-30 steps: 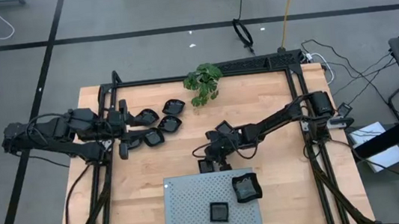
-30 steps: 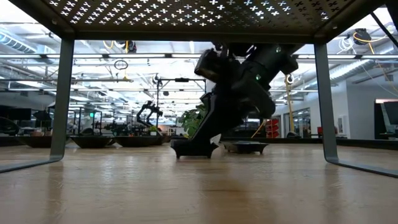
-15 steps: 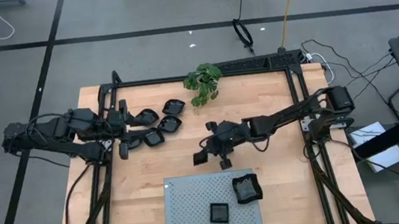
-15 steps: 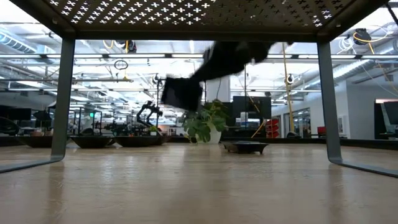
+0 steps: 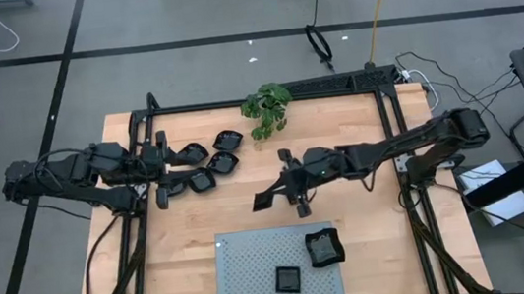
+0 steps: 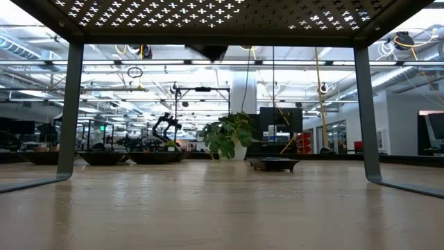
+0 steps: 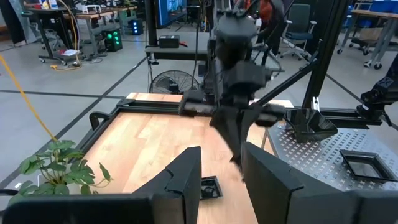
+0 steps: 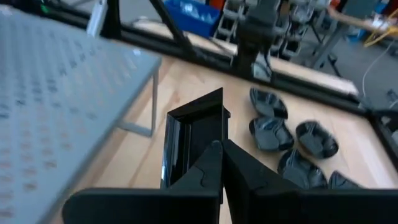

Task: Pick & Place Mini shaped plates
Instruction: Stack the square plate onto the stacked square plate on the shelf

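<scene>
My right gripper (image 5: pixel 280 192) is over the middle of the table, shut on a square black mini plate (image 5: pixel 263 202), which also shows in the right wrist view (image 8: pixel 189 137). In the low view only the plate's underside (image 6: pixel 208 51) shows, high up. Several more black plates (image 5: pixel 212 161) lie flat in a cluster on the table's far left part. My left gripper (image 5: pixel 163 164) waits open beside that cluster. Two plates (image 5: pixel 323 247) (image 5: pixel 288 279) lie on the grey perforated panel (image 5: pixel 255 257). Another plate (image 6: pixel 274 164) rests on the table. My right gripper pinches the square plate by one side of its rim (image 8: pixel 208 134) between its two fingers. It comes at the plate level, from the table's right. The plate is lifted clear of the table and stands tilted up on edge.
A green leafy plant (image 5: pixel 268 109) stands at the far edge, centre. The perforated panel stands on legs at the near edge, raised above the wood. A black frame (image 5: pixel 266 97) runs round the table. Bare wood lies between the cluster and the panel.
My right gripper has risen from the table with the square plate and drawn slightly toward the far edge. The plate, flat on the wood a second ago, is now lifted clear and high. My left arm has kept still.
</scene>
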